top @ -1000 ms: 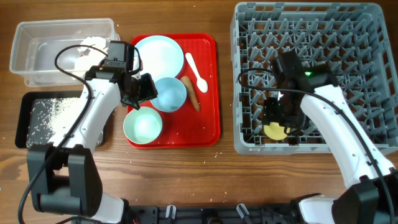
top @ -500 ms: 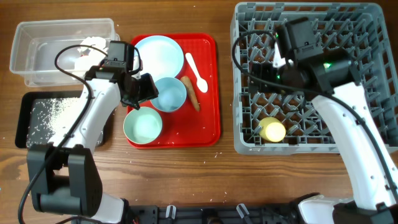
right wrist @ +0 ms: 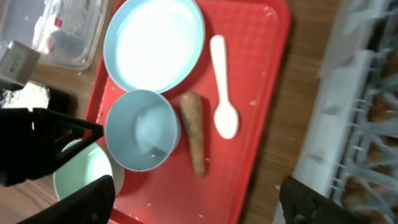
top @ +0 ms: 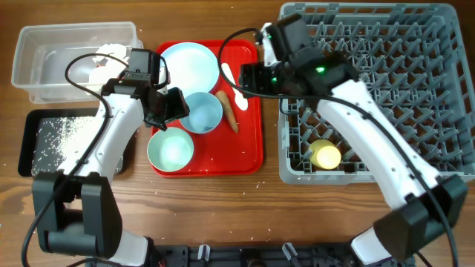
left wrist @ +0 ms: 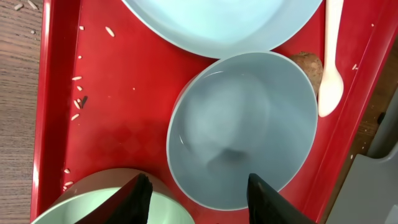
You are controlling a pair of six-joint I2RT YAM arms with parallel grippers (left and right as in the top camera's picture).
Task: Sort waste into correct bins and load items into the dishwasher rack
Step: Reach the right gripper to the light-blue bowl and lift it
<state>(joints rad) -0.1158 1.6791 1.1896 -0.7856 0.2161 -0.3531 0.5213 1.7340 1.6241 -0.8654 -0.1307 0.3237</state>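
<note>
On the red serving tray (top: 249, 152) lie the pale blue plate (top: 189, 65), the blue bowl (top: 202, 113), the pale green bowl (top: 170, 148), the white spoon (top: 234, 85) and the brown stick (top: 230, 111). My left gripper (top: 172, 106) is open and empty, its fingers (left wrist: 200, 199) straddling the near rim of the blue bowl (left wrist: 242, 124). My right gripper (top: 252, 78) is open and empty, hovering high over the tray's right side; its view (right wrist: 199, 202) shows the spoon (right wrist: 222, 93) and stick (right wrist: 194, 130) below. The yellow cup (top: 325, 155) sits in the dishwasher rack (top: 371, 30).
The clear tub (top: 44, 67) at the far left holds the crumpled wrapper (top: 111, 55). The black tray (top: 56, 141) in front of it holds rice grains. Loose grains lie on the red tray's left edge (left wrist: 74, 99). The left arm hangs over the black tray's right end.
My right gripper let go of the yellow cup in the rack's front left corner, rose and swung left over the red tray. The left arm has not moved.
</note>
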